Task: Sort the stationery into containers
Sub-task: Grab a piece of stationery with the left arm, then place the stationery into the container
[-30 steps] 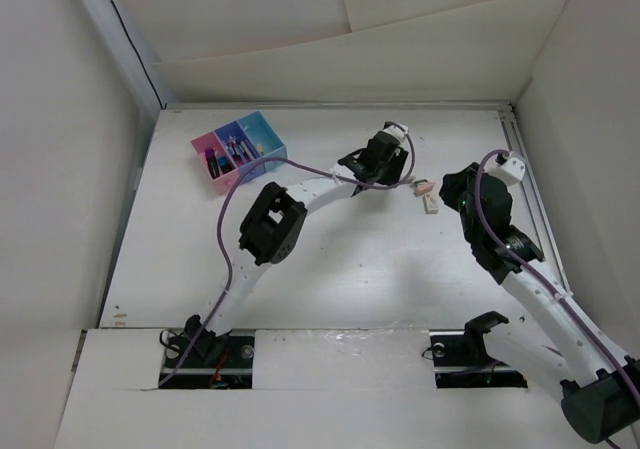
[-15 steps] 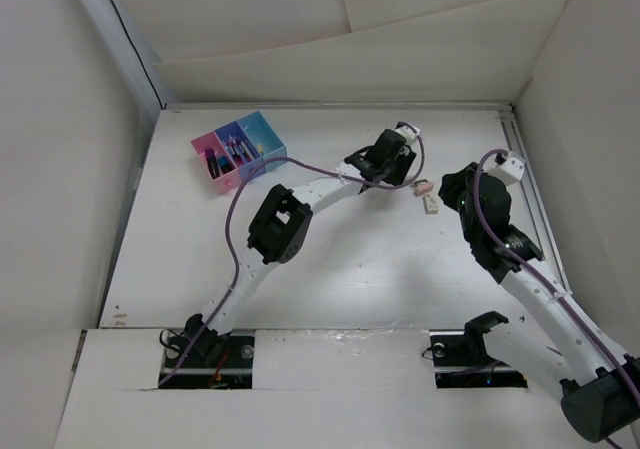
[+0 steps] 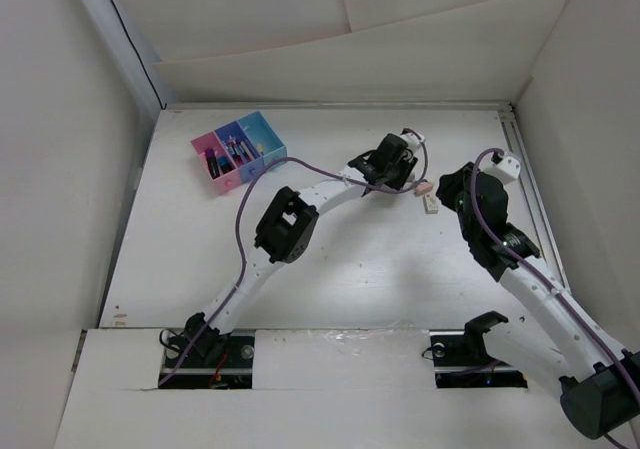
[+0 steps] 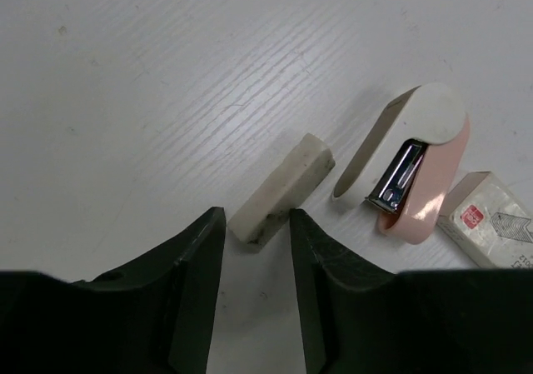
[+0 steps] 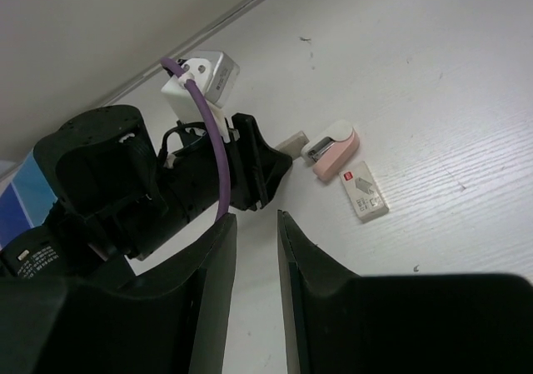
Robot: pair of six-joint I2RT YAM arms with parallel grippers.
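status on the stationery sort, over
Left gripper astride eraser end, jaws not yet clamped. Right gripper open, empty, hanging back. Stapler and staple box beside eraser, clear of jaws.

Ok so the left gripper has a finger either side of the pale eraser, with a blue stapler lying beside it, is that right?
Not quite: the stapler is pink and white, not blue, as the left wrist view shows. The left gripper does have a finger either side of the pale eraser, with the stapler beside it.
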